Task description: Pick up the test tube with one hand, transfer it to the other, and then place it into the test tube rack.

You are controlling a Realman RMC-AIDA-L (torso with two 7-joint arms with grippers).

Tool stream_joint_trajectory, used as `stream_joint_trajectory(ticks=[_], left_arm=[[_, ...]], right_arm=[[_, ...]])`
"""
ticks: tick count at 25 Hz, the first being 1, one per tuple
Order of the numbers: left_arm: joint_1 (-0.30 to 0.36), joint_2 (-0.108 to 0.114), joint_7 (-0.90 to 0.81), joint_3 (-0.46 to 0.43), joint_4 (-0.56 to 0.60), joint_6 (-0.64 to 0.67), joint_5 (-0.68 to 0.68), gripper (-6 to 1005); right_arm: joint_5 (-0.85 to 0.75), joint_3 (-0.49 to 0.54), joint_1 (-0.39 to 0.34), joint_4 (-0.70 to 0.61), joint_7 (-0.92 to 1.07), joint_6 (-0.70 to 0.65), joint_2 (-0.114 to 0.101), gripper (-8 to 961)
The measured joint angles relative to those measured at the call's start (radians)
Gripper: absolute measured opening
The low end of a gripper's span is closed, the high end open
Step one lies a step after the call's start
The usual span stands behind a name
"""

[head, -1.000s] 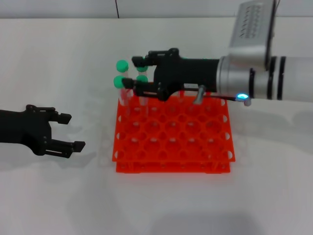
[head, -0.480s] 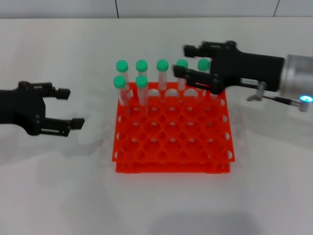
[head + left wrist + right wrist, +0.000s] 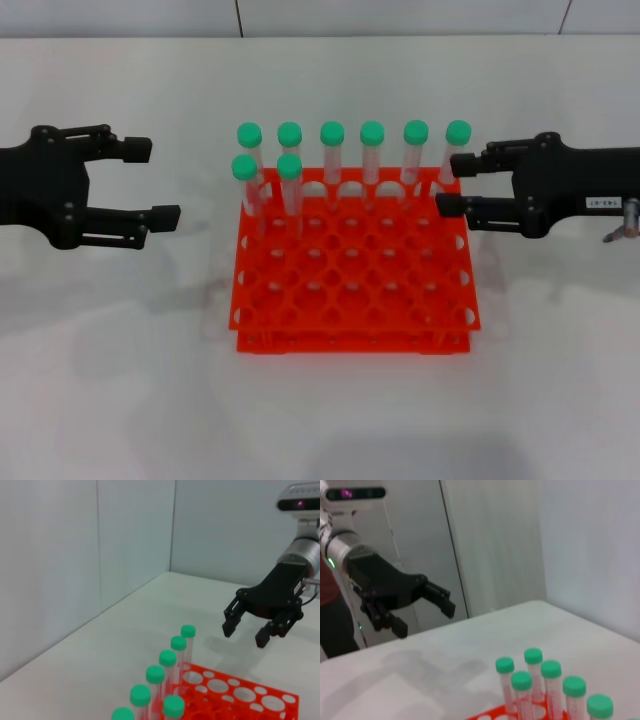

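Observation:
The orange-red test tube rack point(image 3: 355, 300) stands mid-table with several green-capped tubes upright in it: a full back row and two in the second row at the left. The test tube point(image 3: 290, 168) is the right one of those two, and no gripper touches it. My right gripper point(image 3: 449, 184), with its white label, hovers open and empty just off the rack's back right corner; it also shows in the left wrist view point(image 3: 244, 636). My left gripper point(image 3: 162, 181) is open and empty, left of the rack and apart from it, also seen in the right wrist view point(image 3: 422, 619).
The rack point(image 3: 240, 695) and its row of tubes point(image 3: 167, 659) fill the low part of the left wrist view. White table point(image 3: 330, 420) lies all around the rack. A pale wall stands behind the table.
My right gripper has drawn back to the right from the rack's back left, leaving the tube standing in the second row. My left gripper has risen and moved slightly toward the back.

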Motion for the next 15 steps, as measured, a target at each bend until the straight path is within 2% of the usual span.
stream_joint_trajectory(ticks=[9,15], left_arm=[[-0.002,-0.020,0.001,0.015,-0.003,0.005,-0.007,868],[-0.002,-0.023,-0.004,0.017,-0.004,0.005,-0.007,868]], right_arm=[[-0.046,0.031,-0.002,-0.011,-0.001,-0.006,-0.011,531],[-0.060,0.031,0.000,-0.016,-0.002,-0.006,-0.012,532]])
